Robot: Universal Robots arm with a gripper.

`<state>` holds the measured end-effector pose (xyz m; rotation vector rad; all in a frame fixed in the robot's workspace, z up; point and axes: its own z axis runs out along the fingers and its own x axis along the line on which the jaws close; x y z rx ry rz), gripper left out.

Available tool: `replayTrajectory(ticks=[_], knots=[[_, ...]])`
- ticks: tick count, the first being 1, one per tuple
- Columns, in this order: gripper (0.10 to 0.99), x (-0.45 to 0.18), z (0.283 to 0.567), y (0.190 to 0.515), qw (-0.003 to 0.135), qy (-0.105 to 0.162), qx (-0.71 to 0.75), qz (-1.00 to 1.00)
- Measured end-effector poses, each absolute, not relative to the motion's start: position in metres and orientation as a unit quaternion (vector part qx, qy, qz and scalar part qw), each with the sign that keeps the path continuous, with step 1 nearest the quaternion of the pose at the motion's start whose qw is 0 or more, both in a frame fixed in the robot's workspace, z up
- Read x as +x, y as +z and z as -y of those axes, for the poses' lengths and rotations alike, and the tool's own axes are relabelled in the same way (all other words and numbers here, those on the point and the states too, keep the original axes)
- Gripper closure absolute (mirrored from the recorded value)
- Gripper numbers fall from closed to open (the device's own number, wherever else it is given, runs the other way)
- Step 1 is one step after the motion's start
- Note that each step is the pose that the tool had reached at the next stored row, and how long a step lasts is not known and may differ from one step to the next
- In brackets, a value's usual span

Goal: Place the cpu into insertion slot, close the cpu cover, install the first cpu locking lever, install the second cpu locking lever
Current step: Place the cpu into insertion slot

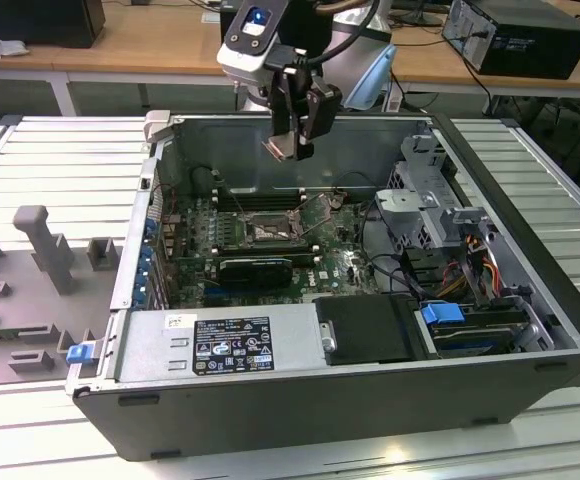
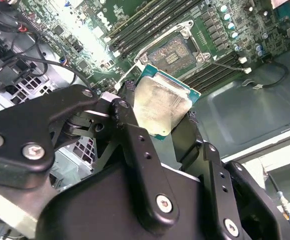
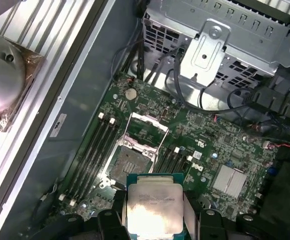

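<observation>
Claw (image 1: 290,152) hangs over the open pc case (image 1: 390,400), clamped on the cpu (image 1: 279,148). Chip is pinched by two opp. edges betw. the black fingers (image 2: 130,125). In both wrist views the cpu (image 2: 162,107) (image 3: 155,205) shows its silvery face, green edge round it, clear of the board and touching nothing but the claw. In the exterior view the insertion slot (image 1: 268,232) sits on the green motherboard (image 1: 340,262) at approx. 6 o'clock from the claw, well apart, w/ open air between. Slot (image 3: 129,162) is bare, dark w/ metal rim. Cpu cover (image 3: 147,131) is tilted up off it along one edge. Long black memory slots (image 3: 92,150) run beside the socket. Slatted desk (image 1: 50,150) lies at 9 o'clock of the case.
</observation>
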<state>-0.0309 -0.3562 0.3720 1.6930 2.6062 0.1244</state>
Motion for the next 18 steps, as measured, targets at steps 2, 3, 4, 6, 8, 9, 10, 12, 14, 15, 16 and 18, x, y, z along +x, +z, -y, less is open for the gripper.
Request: replayTrajectory(ticks=[2,3,4,6,8,9,10,12,14,15,16,18], knots=[[0.549,-0.0309,0.3562,0.3717,0.016,0.04,0.557,-0.83],[0.549,-0.0309,0.3562,0.3715,0.017,0.04,0.562,-0.826],[0.549,-0.0309,0.3562,0.3713,0.017,0.039,0.568,-0.822],[0.549,-0.0309,0.3562,0.3703,0.019,0.039,0.603,-0.797],[0.549,-0.0309,0.3562,0.37,0.019,0.038,0.623,-0.781],[0.549,-0.0309,0.3562,0.3699,0.02,0.038,0.632,-0.774],[0.549,-0.0309,0.3562,0.3698,0.02,0.038,0.639,-0.768],[0.549,-0.0309,0.3562,0.3694,0.021,0.037,0.651,-0.758],[0.549,-0.0309,0.3562,0.3692,0.021,0.037,0.657,-0.752],[0.549,-0.0309,0.3562,0.3689,0.021,0.037,0.662,-0.748],[0.549,-0.0309,0.3562,0.3688,0.022,0.037,0.666,-0.745],[0.549,-0.0309,0.3562,0.3684,0.022,0.037,0.674,-0.738]])
